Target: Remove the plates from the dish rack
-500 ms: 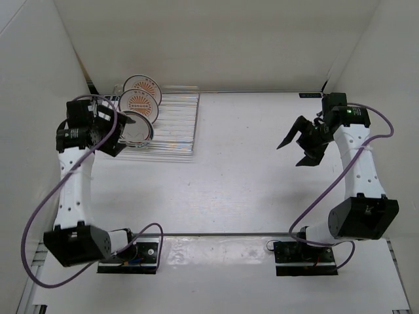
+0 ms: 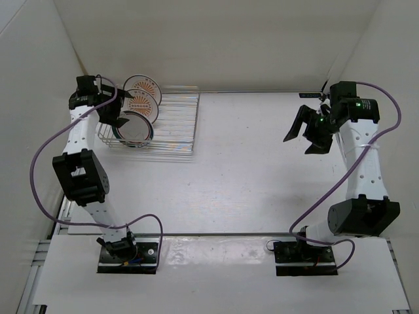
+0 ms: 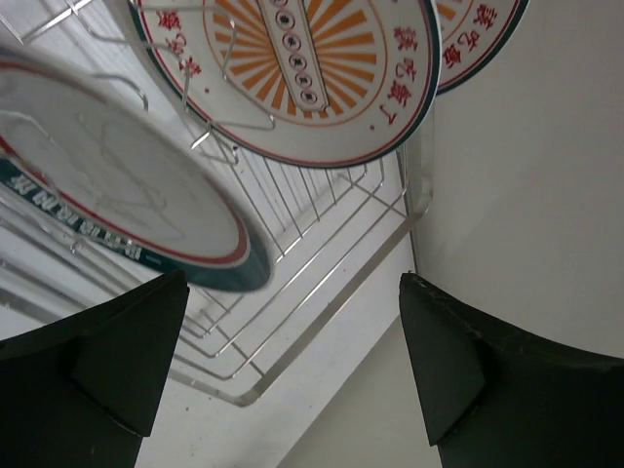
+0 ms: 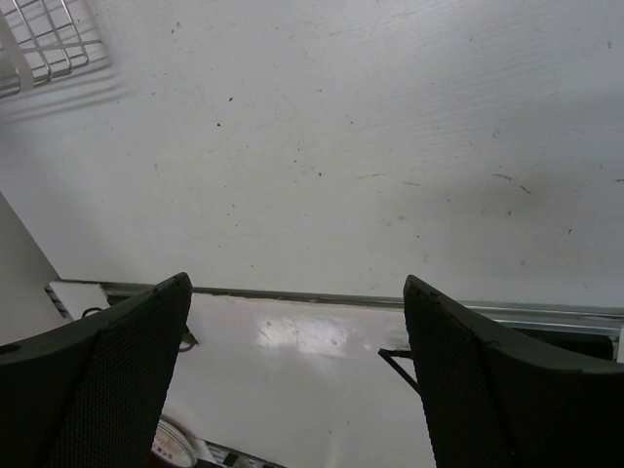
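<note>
The silver wire dish rack (image 2: 171, 123) stands at the back left of the table. Three plates stand upright in its left part: a sunburst plate (image 2: 143, 84) at the back, a second sunburst plate (image 2: 148, 104) in front of it, and a plate with a dark greenish rim (image 2: 134, 129) nearest. My left gripper (image 2: 127, 109) is open and empty, just left of the plates. In the left wrist view the greenish-rim plate (image 3: 107, 185), one sunburst plate (image 3: 292, 68) and the other's edge (image 3: 478, 39) sit above my open gripper (image 3: 292, 283). My right gripper (image 2: 298, 144) is open and empty, far right.
White walls close in the table; the left wall (image 2: 39, 98) runs close beside the rack. The right wrist view shows a rack corner (image 4: 44, 39), bare tabletop (image 4: 341, 127) and a metal strip (image 4: 322, 297) at the near edge between the open gripper (image 4: 297, 283).
My left arm has stretched back along the left wall, and its gripper has shifted toward the back beside the plates. My right gripper has moved slightly up and back.
</note>
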